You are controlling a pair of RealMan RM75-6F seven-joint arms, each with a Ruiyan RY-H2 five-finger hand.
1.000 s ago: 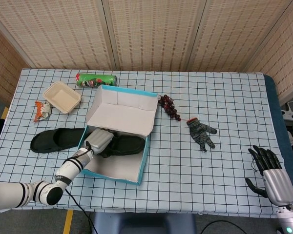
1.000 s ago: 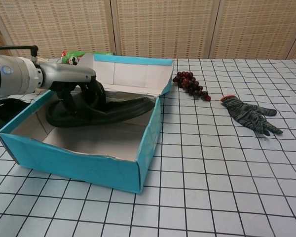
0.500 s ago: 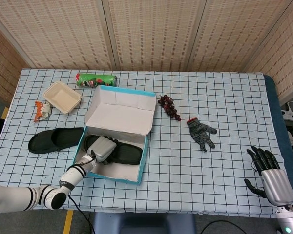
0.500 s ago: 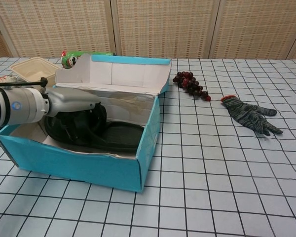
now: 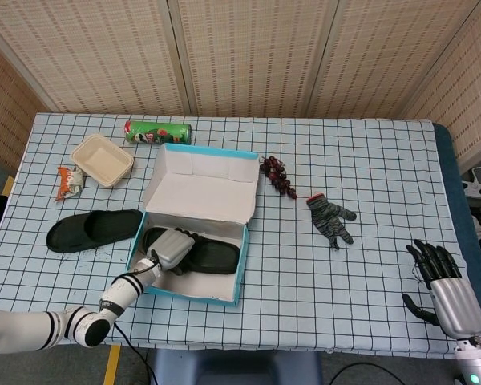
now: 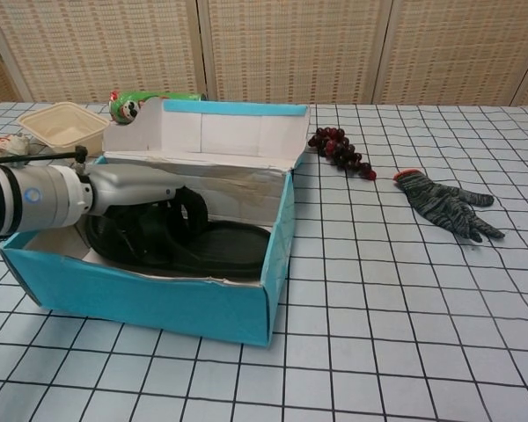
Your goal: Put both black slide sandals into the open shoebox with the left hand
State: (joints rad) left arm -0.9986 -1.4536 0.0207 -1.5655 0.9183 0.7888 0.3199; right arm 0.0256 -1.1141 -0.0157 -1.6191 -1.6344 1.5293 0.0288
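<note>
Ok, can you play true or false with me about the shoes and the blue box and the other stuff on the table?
1. One black sandal lies inside the shoebox. True.
2. Both sandals are in the box. False: the second sandal lies on the table, on the far side of the box from the glove.
3. The left hand is down in the box on the sandal. True.
4. The right hand is holding the glove. False: it holds nothing, and the glove lies on the table away from it.
5. The grapes are in the box. False: they lie on the table beside the box's raised lid.
</note>
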